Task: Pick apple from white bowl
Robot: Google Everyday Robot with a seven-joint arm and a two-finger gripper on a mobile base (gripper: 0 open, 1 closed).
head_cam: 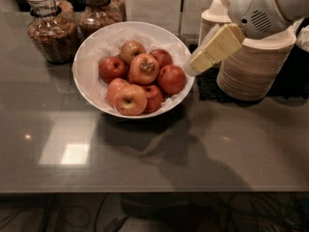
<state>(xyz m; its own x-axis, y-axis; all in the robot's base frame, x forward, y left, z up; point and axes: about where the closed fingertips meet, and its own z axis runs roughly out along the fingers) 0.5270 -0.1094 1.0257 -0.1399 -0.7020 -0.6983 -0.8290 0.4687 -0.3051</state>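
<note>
Top-right edge cuts off arm point(270, 4) — gripper point(194, 65) by white bowl point(91, 52) rim partly hides paper bowl stacks point(251, 69).

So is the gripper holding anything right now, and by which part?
Nothing. The gripper hangs by the right rim of the white bowl; the apple lies inside, untouched.

Matt plastic gripper point(194, 65) beside smooth white bowl point(88, 62)
</note>
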